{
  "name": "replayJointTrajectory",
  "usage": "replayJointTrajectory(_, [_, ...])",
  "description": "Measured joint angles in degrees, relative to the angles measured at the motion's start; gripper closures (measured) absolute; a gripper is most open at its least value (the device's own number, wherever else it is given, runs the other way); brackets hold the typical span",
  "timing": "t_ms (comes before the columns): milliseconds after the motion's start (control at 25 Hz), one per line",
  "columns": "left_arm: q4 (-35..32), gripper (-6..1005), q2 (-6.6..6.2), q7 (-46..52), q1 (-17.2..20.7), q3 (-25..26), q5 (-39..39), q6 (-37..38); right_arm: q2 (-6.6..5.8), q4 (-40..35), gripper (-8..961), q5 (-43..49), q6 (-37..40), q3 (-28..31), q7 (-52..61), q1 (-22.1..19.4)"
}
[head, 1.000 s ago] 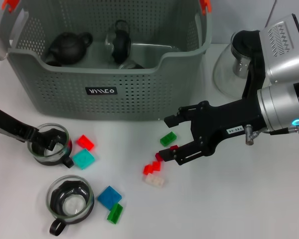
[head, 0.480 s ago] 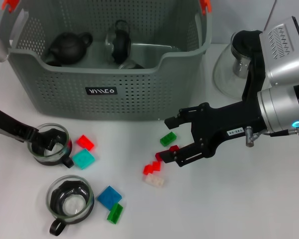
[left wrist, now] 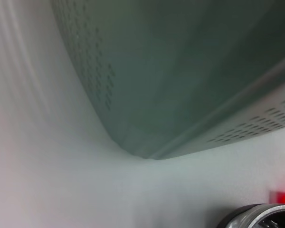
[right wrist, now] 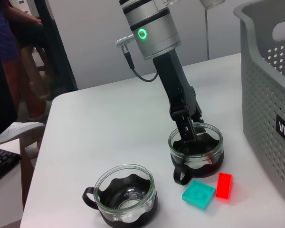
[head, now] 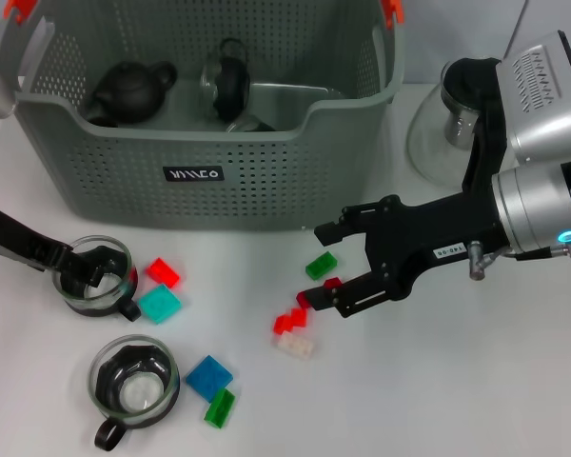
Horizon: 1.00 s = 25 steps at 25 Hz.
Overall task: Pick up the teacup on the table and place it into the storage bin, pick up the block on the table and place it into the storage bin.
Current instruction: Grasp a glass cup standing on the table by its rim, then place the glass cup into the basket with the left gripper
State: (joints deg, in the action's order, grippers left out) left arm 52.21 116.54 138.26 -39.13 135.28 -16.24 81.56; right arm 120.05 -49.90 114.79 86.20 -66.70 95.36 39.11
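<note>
A glass teacup (head: 103, 286) with a black base stands in front of the storage bin's (head: 200, 200) left end. My left gripper (head: 84, 269) reaches into it from the left, fingers open inside it; the right wrist view shows the same gripper (right wrist: 187, 135) dipping into the teacup (right wrist: 199, 152). A second teacup (head: 133, 379) stands nearer the front. My right gripper (head: 322, 265) hangs open well above the table, its jaws straddling a green block (head: 321, 265) and a small dark red block (head: 332, 284).
Loose blocks lie around: red (head: 289, 320), white (head: 294, 347), red (head: 163, 272), teal (head: 159, 304), blue (head: 209, 376), green (head: 220, 407). The bin holds a black teapot (head: 128, 90) and a glass cup (head: 226, 86). A glass pot (head: 438, 133) stands right of the bin.
</note>
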Motion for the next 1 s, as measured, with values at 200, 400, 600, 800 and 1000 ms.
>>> replayJointTrajectory(200, [0.0,164,0.00,0.1,0.0,0.0,0.0,0.0,0.00,0.0,37,0.0,-0.2,0.0,0.0,0.0])
replayJointTrajectory(400, [0.0,181,0.00,0.1,-0.2,0.0,0.3,0.4,0.00,0.0,37,0.0,-0.2,0.0,0.0,0.0])
replayJointTrajectory(600, [0.0,339,0.00,0.1,-0.3,0.0,0.5,0.2,0.00,0.0,37,0.0,-0.2,0.0,0.0,0.0])
replayJointTrajectory(800, [0.0,570,0.00,0.1,-0.3,0.0,0.5,0.1,0.00,0.0,37,0.0,-0.2,0.1,-0.1,0.0])
replayJointTrajectory(1000, [0.2,771,-0.05,0.1,-0.3,0.2,0.5,0.0,0.00,0.0,37,0.0,-0.3,0.1,-0.1,0.0])
